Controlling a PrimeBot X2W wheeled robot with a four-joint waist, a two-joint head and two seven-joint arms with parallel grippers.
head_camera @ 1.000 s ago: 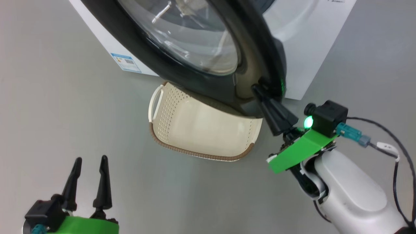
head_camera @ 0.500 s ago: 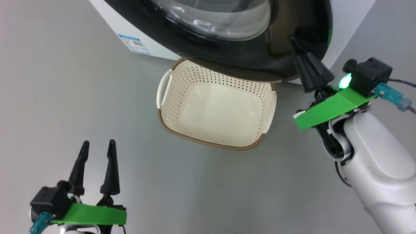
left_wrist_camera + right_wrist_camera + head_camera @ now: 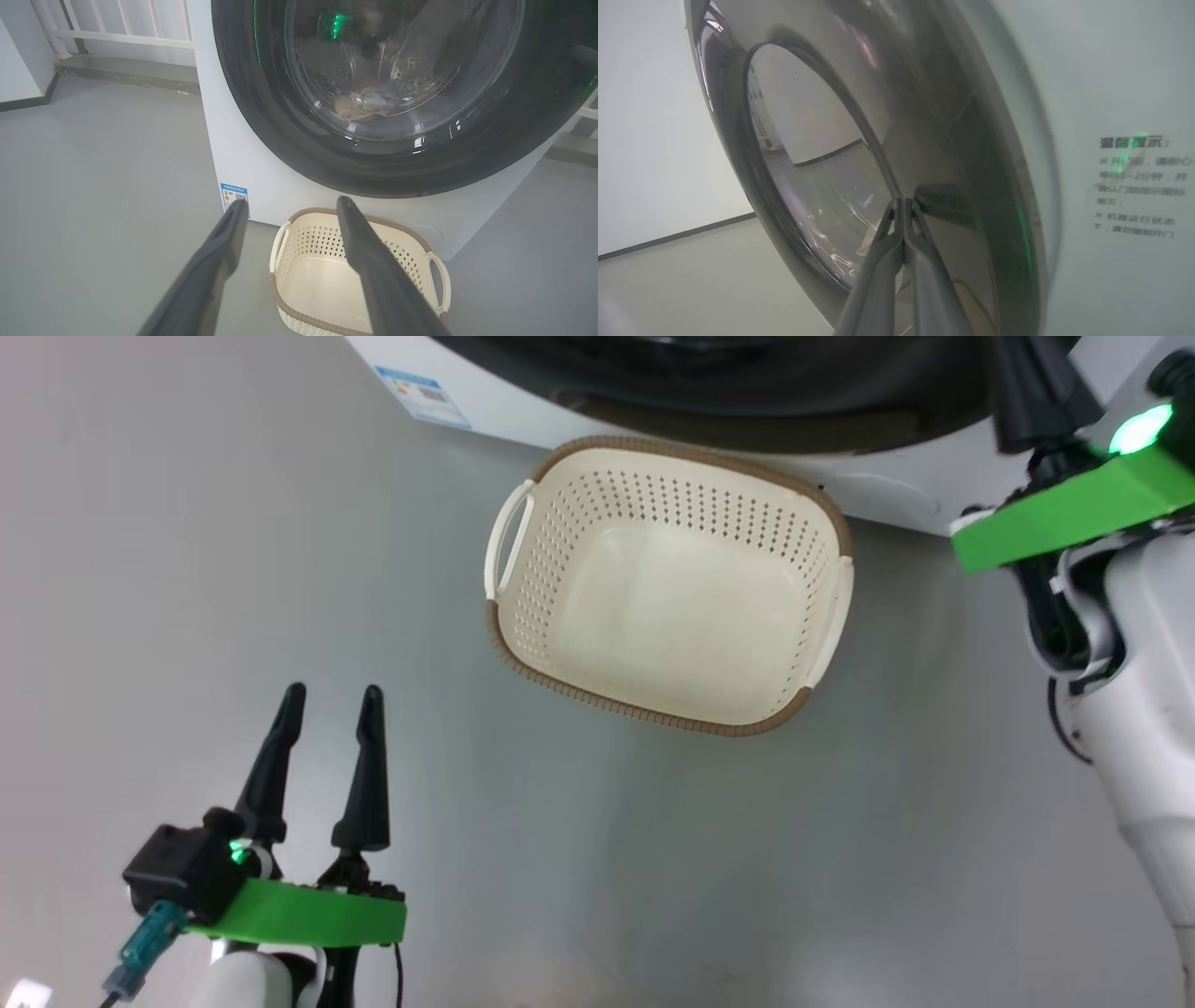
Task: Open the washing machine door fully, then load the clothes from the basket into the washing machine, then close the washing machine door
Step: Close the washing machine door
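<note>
The big white front-loading washing machine (image 3: 261,163) stands on a smooth grey floor (image 3: 187,569), with a small blue label sticker (image 3: 233,195) low on its front. Its large round door with the wide glossy black rim and clear glass centre (image 3: 289,154) lies against the machine's front; whether it is latched I cannot tell. Through the glass, the small bundle of pale clothes (image 3: 365,101) lies at the bottom of the steel perforated drum (image 3: 411,70).

The small cream-white perforated plastic basket with a brown woven-look rim (image 3: 653,713) sits on the floor just in front of the machine, under the lower edge of the door. Its 2 side handles point left and right in the head view, and its dotted walls and smooth inner floor are in full sight.

The right gripper (image 3: 903,201) has its 2 dark fingers pressed tight together with nothing between them, tips touching the black rim of the door beside a dark recess. The left gripper (image 3: 333,691) hovers low at the left, well apart from the basket, jaws spread wide and released, fingers pointing towards the machine. A white railing (image 3: 117,37) runs along the back wall.
</note>
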